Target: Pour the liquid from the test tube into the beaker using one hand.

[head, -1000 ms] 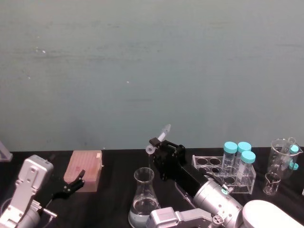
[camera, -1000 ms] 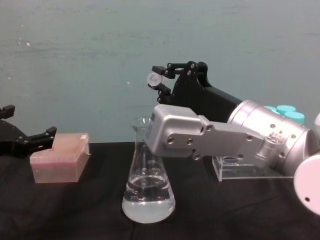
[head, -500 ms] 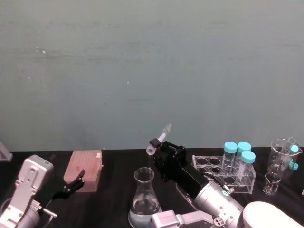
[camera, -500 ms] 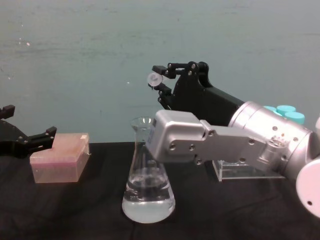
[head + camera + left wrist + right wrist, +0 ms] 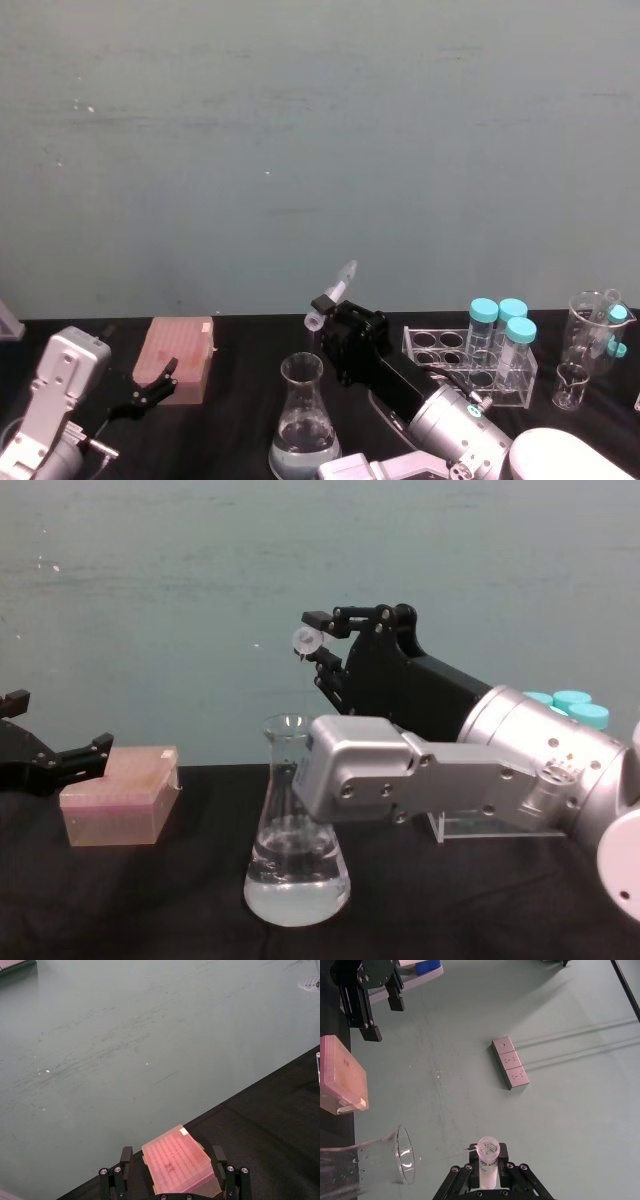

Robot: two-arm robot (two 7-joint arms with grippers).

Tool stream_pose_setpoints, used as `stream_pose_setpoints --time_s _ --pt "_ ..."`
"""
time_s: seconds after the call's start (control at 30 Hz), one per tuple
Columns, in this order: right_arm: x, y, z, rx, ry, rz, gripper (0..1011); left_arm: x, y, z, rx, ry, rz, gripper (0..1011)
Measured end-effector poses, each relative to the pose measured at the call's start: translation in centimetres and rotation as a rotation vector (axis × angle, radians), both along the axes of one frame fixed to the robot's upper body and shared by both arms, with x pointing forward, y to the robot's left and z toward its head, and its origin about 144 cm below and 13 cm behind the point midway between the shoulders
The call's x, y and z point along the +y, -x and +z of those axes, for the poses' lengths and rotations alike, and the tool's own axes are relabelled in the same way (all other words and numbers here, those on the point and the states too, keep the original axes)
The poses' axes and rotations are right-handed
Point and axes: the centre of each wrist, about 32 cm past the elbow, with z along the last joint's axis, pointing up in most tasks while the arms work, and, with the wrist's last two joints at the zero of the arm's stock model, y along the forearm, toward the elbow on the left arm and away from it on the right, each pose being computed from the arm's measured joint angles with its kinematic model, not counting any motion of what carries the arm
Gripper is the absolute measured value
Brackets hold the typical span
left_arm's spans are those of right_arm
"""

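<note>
My right gripper (image 5: 318, 637) is shut on the test tube (image 5: 306, 638), a small clear tube without a cap. The gripper holds it tilted in the air, rim lower and pointed bottom higher, above and just behind the beaker's mouth. In the head view the test tube (image 5: 334, 291) slants up from the gripper (image 5: 326, 303). The beaker (image 5: 295, 850) is a clear conical flask standing on the black table, with clear liquid (image 5: 296, 885) in its base. The right wrist view looks down the tube's rim (image 5: 488, 1147), with the beaker's lip (image 5: 403, 1156) beside it. I cannot tell if liquid is in the tube.
My left gripper (image 5: 150, 387) idles open at the left by a pink tip box (image 5: 179, 357). A clear rack (image 5: 462, 353) with teal-capped tubes (image 5: 520, 345) stands at the right. A glass beaker (image 5: 592, 328) and a small glass stand farther right. A teal wall rises behind.
The right arm's silver link has slid right and a little lower in the chest view. The gripper and tube stay almost in place above the beaker. The left arm is still.
</note>
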Motion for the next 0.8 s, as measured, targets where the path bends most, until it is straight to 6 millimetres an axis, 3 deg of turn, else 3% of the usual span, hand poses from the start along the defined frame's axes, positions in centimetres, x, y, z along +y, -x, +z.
stream_pose_setpoints --time_s 0.8 --pt "0.38 0.34 -0.22 -0.025 0.021 0.006 208 0.00 0.00 0.00 0.000 0.000 0.000 1000"
